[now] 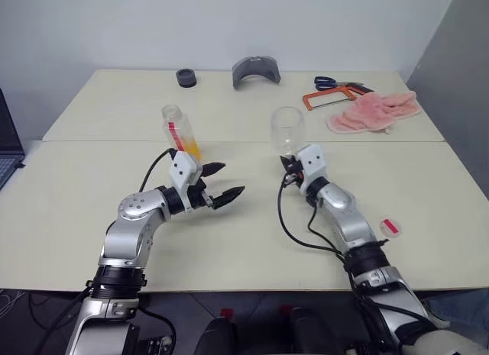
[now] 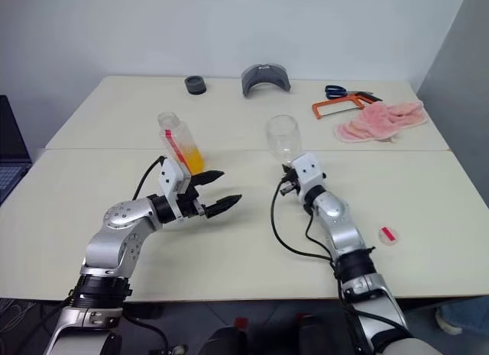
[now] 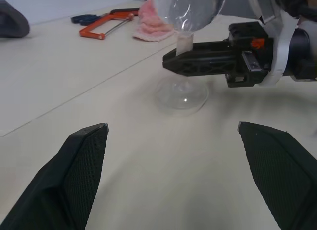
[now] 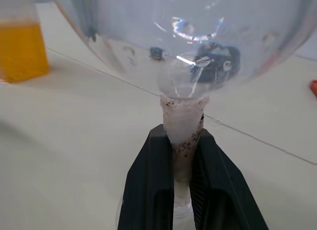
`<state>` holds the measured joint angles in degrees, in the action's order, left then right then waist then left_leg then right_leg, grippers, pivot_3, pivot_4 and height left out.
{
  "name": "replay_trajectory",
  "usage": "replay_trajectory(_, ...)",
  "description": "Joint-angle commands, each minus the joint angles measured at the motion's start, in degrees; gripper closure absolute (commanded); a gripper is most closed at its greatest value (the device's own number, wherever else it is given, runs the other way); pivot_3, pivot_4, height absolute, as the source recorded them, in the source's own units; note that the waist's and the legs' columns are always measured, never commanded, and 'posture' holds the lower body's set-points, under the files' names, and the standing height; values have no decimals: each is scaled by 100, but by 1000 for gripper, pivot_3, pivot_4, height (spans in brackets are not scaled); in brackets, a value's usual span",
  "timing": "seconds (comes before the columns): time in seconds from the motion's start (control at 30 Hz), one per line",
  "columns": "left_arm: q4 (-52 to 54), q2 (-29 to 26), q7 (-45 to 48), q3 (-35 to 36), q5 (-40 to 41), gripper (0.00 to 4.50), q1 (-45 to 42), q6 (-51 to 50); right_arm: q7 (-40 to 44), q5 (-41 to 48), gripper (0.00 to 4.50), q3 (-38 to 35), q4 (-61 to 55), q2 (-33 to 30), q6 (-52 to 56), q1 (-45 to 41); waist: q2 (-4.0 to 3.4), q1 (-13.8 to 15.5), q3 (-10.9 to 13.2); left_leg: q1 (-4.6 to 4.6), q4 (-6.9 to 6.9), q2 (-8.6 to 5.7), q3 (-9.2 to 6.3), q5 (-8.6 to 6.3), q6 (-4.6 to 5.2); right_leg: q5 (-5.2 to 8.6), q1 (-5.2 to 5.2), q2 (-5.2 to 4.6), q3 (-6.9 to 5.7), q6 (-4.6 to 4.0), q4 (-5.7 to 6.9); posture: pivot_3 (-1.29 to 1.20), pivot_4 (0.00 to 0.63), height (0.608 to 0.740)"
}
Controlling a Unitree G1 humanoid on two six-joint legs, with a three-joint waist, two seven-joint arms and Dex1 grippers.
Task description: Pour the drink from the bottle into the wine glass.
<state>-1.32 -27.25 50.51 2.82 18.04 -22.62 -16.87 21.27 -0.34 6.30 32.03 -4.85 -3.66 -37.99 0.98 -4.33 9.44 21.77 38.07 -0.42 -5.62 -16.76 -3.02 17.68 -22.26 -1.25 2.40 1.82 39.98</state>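
Note:
The wine glass point(image 1: 287, 128) is held upright near the table's middle, and its foot point(image 3: 182, 94) is a little above the tabletop. My right gripper point(image 4: 182, 156) is shut on its stem, just under the bowl. The bottle point(image 1: 177, 129) stands to the left of the glass, uncapped, with orange drink point(image 4: 20, 48) in its lower part and a red label strip. My left gripper point(image 1: 225, 183) is open with nothing in it. It sits in front of the bottle and points toward the glass, apart from both.
A small white and red cap point(image 1: 390, 227) lies by my right forearm. Along the far edge are a black ring point(image 1: 186, 78), a grey curved object point(image 1: 256, 70), blue scissors point(image 1: 328, 82), an orange hacksaw point(image 1: 336, 97) and a pink cloth point(image 1: 374, 111).

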Motion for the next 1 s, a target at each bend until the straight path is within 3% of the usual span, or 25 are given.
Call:
replay_trajectory(0.03,400,-64,-253,212,133,0,-38,-106,79,-48,4365,56,363,72,-427,-202,0,5,0,0,-1,0,0,1,-1,0,0,0,0,0,-1,0,150,740)
replay_trajectory(0.33,588,-65,-428,282,194,0,-59,-260,102,-47,4365,71,558,187,-597,-56,0,-21,0,-2,-2,4,2,0,0,0,0,1,0,0,1,0,150,740)
replay_trajectory(0.73,175,5,-240,168,181,0,-236,105,138,-16,210,43,305,240,-490,52,0,-29,0,-2,-2,4,1,1,-1,0,0,2,0,0,1,0,150,740)
replay_trajectory(0.77,139,11,-226,164,178,0,-245,138,141,-15,32,43,275,238,-474,64,-1,-29,0,-2,-2,4,1,1,-1,0,0,2,0,0,1,0,150,740)
replay_trajectory(1.0,-47,119,-162,131,183,0,-231,387,214,32,32,25,-123,155,-256,270,-1,-27,0,-1,-2,4,0,0,0,0,0,2,-1,0,0,0,150,740)
